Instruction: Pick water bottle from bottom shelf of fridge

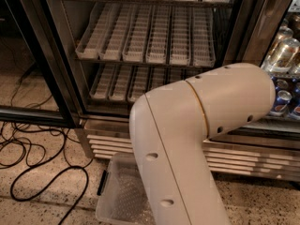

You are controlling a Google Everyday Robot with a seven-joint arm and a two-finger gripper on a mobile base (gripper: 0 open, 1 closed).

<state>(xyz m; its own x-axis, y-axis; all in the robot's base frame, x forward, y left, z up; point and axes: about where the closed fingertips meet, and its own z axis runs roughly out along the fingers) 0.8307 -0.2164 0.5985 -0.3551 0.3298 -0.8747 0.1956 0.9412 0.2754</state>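
A big white robot arm bends across the front and fills much of the view. The claw cannot be seen, as it lies somewhere past the end of the arm, so nobody can tell if it is open or closed or if it has hold of anything. Behind the arm stands the fridge with its door open. The bottom shelf has white slotted trays in a row, and the arm hides its right part. The water bottle cannot be picked out; it may be behind the arm. The shelf above has the same white trays. At the right, blue cans sit under some gold and silver cans. A steel grille runs along the fridge's base. On the speckled floor lie a clear plastic bin and black cables.
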